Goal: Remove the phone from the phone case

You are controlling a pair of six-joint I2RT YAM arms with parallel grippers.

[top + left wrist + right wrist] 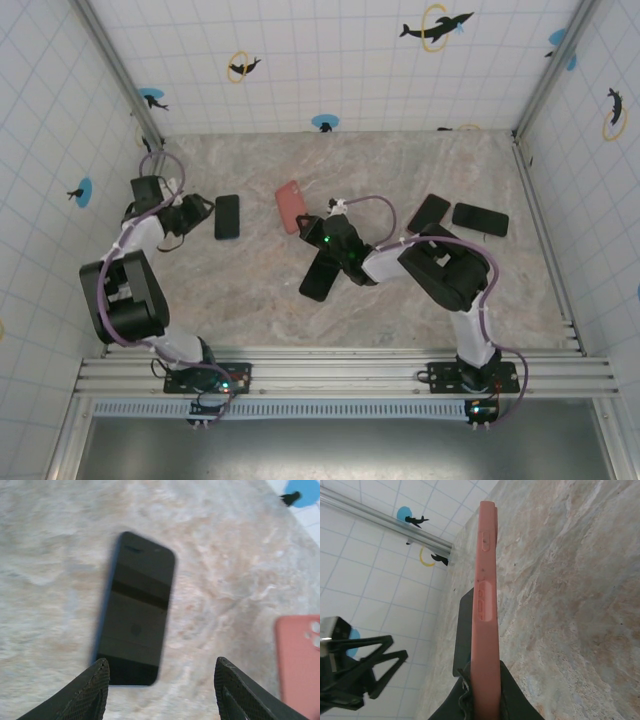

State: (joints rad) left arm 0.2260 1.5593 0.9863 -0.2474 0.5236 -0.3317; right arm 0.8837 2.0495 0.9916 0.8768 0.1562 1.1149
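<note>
Top view: four black phones (227, 217) lie on the table (250, 290); the right gripper (312, 228) pinches one pink case (290, 205).
Left wrist: the left gripper (162, 662) gapes, empty, near one of the black phones.
Right wrist: the pink case is clamped edge-on, contents untellable.

The top camera looks down from high behind the table (400, 300); both wrist cameras sit low and close to it — all three catch the pink case (290, 206).

The right gripper (485, 682) clamps a pink phone case (485, 605) edge-on above the marbled worktop (570, 605), a tiled wall (375, 580) behind.
</note>
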